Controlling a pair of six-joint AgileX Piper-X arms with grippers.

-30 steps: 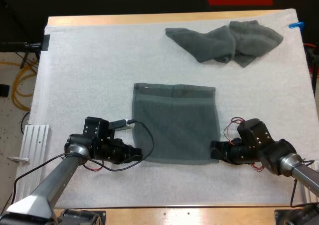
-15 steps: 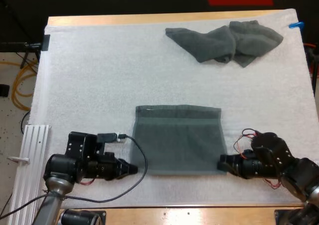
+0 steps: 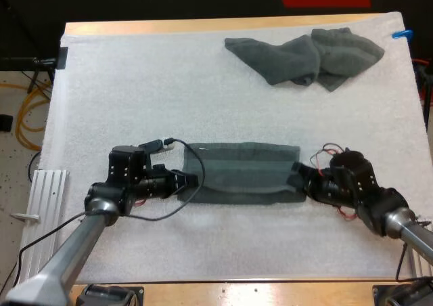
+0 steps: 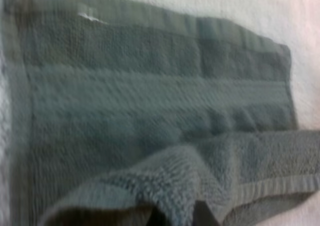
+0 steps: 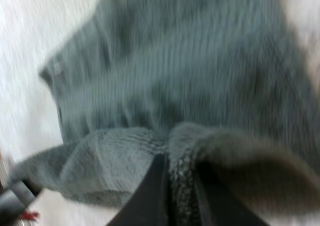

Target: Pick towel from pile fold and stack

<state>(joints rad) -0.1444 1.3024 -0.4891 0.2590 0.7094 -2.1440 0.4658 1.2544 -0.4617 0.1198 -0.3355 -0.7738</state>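
Fold in progress on the white mat [image 3: 128, 96]. The towel [image 3: 240, 177] lies as a half-folded band toward the mat's near edge, midway between its left and right edges. The left gripper [image 3: 191, 181] pinches the towel's left end and the right gripper [image 3: 296, 175] its right end. In the right wrist view, black fingers [image 5: 150, 198] are closed on a raised fold of cloth. The crumpled towel [image 3: 304, 57] rests near the far right corner, well apart. For a clean fold, both grippers should carry the lifted edge level and in step to the far hem, then release together, so corners align and no slack bunches.
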